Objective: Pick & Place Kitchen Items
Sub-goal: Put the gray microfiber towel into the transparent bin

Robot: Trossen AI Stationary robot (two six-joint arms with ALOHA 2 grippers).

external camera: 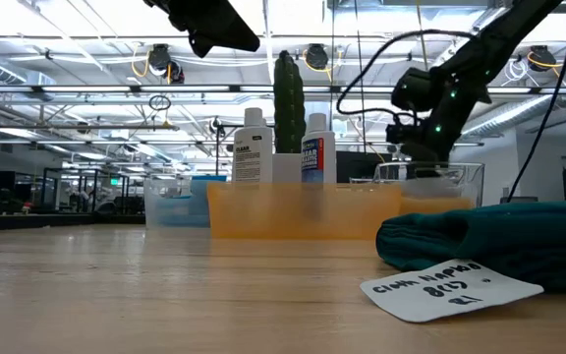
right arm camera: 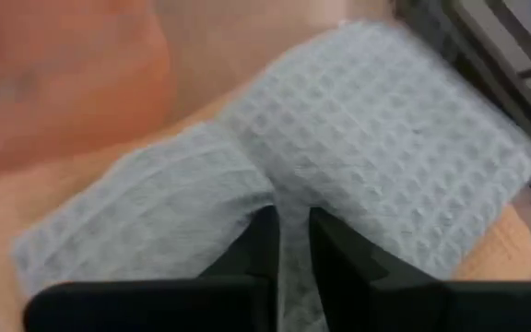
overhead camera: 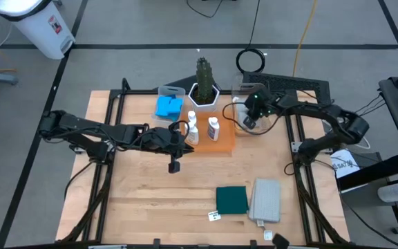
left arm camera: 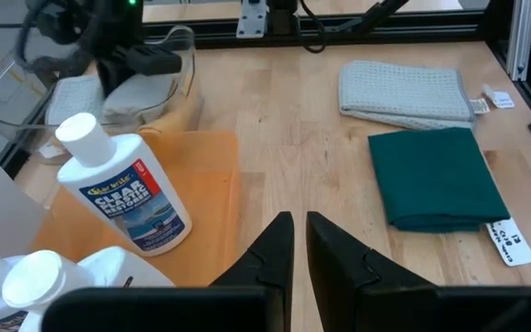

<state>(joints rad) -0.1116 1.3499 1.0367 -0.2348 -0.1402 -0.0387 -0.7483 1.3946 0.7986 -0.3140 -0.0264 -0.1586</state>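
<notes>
My right gripper (overhead camera: 251,122) is over the clear bin (external camera: 460,182) right of the orange tray (overhead camera: 224,143), shut on a grey waffle cloth (right arm camera: 385,148) that lies over an orange cloth (right arm camera: 63,83). My left gripper (left arm camera: 300,242) hovers by the tray's near left corner, fingers nearly together and empty. Three white labelled bottles (overhead camera: 192,128) (overhead camera: 214,127) stand upright on the tray. Blue sponges (overhead camera: 168,107) lie in a clear bin at the far left. A dark green cloth (overhead camera: 232,199) and a second grey cloth (overhead camera: 267,200) lie folded flat near the table's near edge. My right gripper pinches a raised fold of the grey waffle cloth (right arm camera: 289,198) between its two fingers, coming from above and pointing down. The cloth puckers up toward the fingers. The rest of it spreads over the orange cloth in the bin.
A cactus in a white pot (overhead camera: 204,83) stands behind the tray. A paper tag (overhead camera: 214,216) lies by the green cloth. Bare wood shows between the tray and the folded cloths. Black frame rails run along the table's left and right sides.
</notes>
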